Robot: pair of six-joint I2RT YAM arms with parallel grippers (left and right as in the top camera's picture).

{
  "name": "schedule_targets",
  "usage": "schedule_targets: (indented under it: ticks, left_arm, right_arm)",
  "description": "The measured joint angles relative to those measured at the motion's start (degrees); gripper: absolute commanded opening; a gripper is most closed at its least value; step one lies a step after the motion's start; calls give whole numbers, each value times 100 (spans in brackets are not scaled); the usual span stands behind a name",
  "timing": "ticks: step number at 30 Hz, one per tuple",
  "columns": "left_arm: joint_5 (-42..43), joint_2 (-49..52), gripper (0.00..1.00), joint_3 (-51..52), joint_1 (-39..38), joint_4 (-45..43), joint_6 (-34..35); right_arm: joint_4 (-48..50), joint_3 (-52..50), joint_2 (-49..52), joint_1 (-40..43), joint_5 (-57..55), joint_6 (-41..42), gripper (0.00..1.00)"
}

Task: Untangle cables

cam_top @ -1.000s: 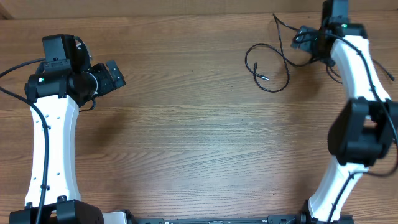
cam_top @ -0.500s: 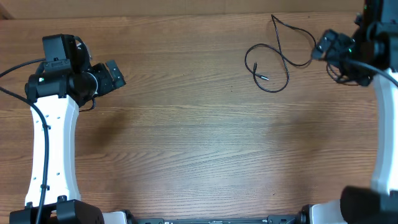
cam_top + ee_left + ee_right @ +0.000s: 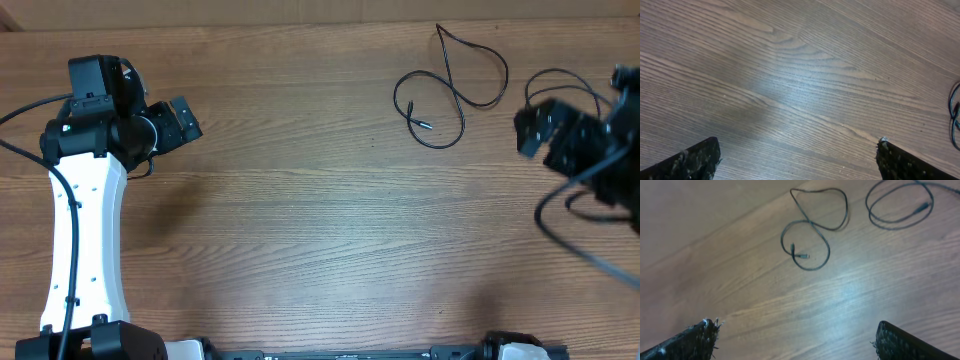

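One thin black cable (image 3: 452, 92) lies in a loose figure-of-eight at the back right of the table, its metal-tipped plug (image 3: 424, 125) on the wood. It also shows in the right wrist view (image 3: 812, 230). A second thin cable (image 3: 560, 71) lies looped to its right, partly hidden by the right arm. In the right wrist view (image 3: 897, 220) it lies apart from the first. My right gripper (image 3: 537, 128) is blurred, open and empty (image 3: 796, 327), nearer the front than both cables. My left gripper (image 3: 186, 120) is open and empty (image 3: 797, 150) at the far left.
The wooden table (image 3: 320, 220) runs across the whole view. The thick black arm cables (image 3: 585, 215) hang by the right arm at the right edge. A dark cord (image 3: 955, 117) shows at the right edge of the left wrist view.
My right arm has swung from the back right corner out to the right edge and toward the front. The second cable now lies alone, right of the first. The left arm has not moved.
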State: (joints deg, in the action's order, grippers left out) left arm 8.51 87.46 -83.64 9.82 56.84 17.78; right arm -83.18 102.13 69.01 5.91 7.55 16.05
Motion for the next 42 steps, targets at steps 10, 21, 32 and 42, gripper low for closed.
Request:
schedule_targets:
  ticks: [10,21,32,42]
  left_arm:
    - [-2,0,99,0,0,0,0]
    - [0,0,99,0,0,0,-2]
    - [0,0,100,0,0,0,-2]
    - [0,0,100,0,0,0,0]
  right_arm:
    - [758,-2002,-1672,0,258,-70,100]
    - [748,-2970,-2483,0,575,133,100]
    - [514,-3008,-2337,0,577,197,100]
    - [518,-3008,-2337,0,551,195,100]
